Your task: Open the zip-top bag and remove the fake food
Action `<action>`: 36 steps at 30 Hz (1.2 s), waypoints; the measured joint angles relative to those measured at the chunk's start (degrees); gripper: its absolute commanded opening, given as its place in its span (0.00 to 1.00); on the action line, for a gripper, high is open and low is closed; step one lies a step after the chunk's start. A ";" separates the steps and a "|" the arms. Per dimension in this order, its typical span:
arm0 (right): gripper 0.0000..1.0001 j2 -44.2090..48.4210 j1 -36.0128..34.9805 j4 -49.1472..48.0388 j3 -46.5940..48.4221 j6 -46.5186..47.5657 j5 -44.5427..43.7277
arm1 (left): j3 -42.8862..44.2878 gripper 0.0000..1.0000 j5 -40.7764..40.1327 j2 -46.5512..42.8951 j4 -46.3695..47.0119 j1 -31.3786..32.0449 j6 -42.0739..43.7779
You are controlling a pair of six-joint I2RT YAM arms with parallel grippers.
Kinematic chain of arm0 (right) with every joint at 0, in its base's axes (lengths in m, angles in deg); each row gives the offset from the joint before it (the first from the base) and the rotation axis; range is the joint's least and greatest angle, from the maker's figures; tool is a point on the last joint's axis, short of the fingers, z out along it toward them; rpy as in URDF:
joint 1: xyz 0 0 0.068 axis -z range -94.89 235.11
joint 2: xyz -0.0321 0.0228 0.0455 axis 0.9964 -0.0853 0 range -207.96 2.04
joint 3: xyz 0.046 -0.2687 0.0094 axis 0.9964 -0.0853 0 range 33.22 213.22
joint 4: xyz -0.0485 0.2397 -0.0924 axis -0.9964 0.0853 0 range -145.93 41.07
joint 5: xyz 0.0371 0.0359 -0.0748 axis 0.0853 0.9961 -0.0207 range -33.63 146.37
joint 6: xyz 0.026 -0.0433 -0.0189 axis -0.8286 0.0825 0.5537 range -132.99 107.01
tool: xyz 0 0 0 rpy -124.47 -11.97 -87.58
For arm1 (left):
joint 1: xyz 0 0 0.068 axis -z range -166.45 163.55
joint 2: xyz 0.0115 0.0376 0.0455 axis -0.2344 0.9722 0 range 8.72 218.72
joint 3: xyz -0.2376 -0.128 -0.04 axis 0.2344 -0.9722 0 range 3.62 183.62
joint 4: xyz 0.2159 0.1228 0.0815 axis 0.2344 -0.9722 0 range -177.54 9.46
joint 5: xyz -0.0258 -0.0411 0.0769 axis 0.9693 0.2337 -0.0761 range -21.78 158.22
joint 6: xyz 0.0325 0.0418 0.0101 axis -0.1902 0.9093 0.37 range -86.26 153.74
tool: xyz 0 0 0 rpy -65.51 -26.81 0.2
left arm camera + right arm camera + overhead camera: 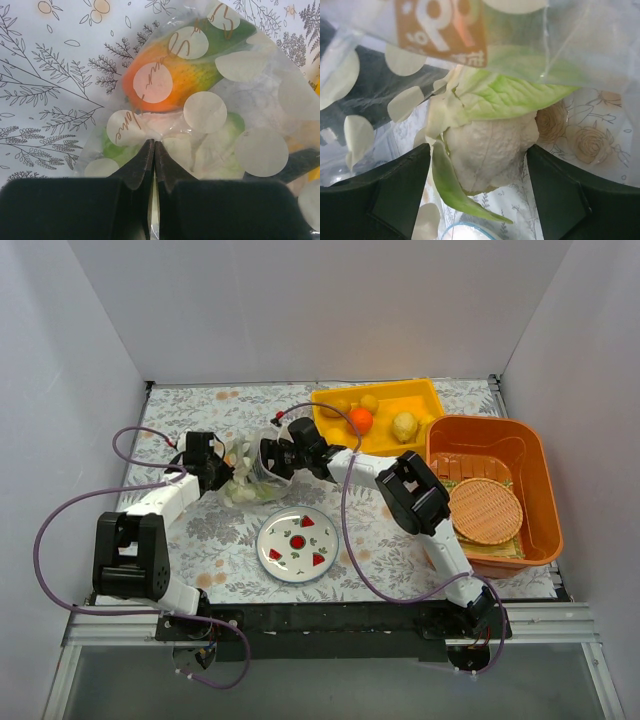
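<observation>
the dotted zip-top bag (260,85) carries gold cursive reading "love".

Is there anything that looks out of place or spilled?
Nothing is spilled. The zip-top bag is crumpled, pinched by the left gripper, and a pale leafy fake vegetable lies at its mouth inside the open right gripper.

Left arm (165,502), right arm (432,525): white links and black joints are showing; purple cables (343,505) are trailing; left gripper (154,146), right gripper (478,152) black.
</observation>
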State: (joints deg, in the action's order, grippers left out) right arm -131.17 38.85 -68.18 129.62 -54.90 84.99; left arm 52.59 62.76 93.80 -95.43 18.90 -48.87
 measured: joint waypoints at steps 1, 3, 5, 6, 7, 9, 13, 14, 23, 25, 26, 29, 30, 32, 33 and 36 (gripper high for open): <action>0.75 -0.33 0.02 -0.02 0.28 -0.31 -0.11 | -0.24 0.00 0.15 -0.07 0.46 -0.13 -0.20; 0.56 -0.79 0.07 -0.15 0.44 -0.92 -0.48 | -0.61 0.00 0.48 -0.42 0.83 -0.24 -0.42; 0.28 -1.20 0.17 -0.37 0.57 -1.55 -1.01 | -0.87 0.03 0.46 -0.96 0.76 -0.31 -0.55; 0.23 -1.27 0.22 -0.44 0.57 -1.68 -1.09 | -0.96 0.04 0.39 -1.22 0.70 -0.31 -0.57; 0.16 -1.27 0.20 -0.35 0.57 -1.92 -1.29 | -1.03 0.05 0.37 -1.55 0.50 -0.31 -0.59; 0.12 -1.25 0.04 -0.44 0.46 -1.90 -1.73 | -1.03 0.08 0.15 -2.08 -0.11 -0.33 -0.52; 0.08 1.07 -0.37 -1.27 -2.78 -1.29 -4.02 | -1.03 0.12 -0.55 -2.62 -1.75 -1.03 -0.57; 0.07 2.38 -0.44 -1.07 -4.11 -0.94 -4.83 | -1.11 0.12 -0.63 -2.71 -2.36 -1.20 -0.59; 0.02 8.92 -0.85 1.42 -6.62 1.66 -8.44 | -1.73 0.31 -0.59 -2.91 -4.63 -2.47 -1.40; 0.02 9.14 -0.72 1.70 -6.69 1.90 -8.81 | -1.75 0.37 -0.50 -3.10 -4.81 -2.58 -1.66; 0.02 9.14 -0.66 1.84 -6.69 1.92 -8.87 | -1.88 0.40 -0.46 -3.39 -4.85 -2.60 -1.73; 0.01 9.14 -0.63 2.45 -6.75 2.05 -9.49 | -2.75 0.50 0.42 -5.20 -5.46 -3.28 -1.92; 0.01 9.14 -0.63 2.71 -6.73 2.10 -9.77 | -2.93 0.51 0.96 -5.46 -5.62 -3.82 -2.01; 0.01 9.14 -0.66 3.78 -6.64 2.49 -10.73 | -4.33 0.52 2.82 -6.25 -5.01 -5.18 -2.54; 0.01 9.14 -0.66 4.44 -6.56 2.75 -11.02 | -5.25 0.50 4.20 -6.69 -4.94 -5.90 -2.84; 0.01 9.14 -0.66 7.10 -5.84 3.50 -12.83 | -9.27 0.45 8.24 -8.20 -4.11 -8.11 -4.50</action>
State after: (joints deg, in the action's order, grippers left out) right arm -122.03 38.19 -61.08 123.78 -51.41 72.16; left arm 43.32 71.00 85.60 -99.54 10.79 -53.37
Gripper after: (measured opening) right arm 0.281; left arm 0.501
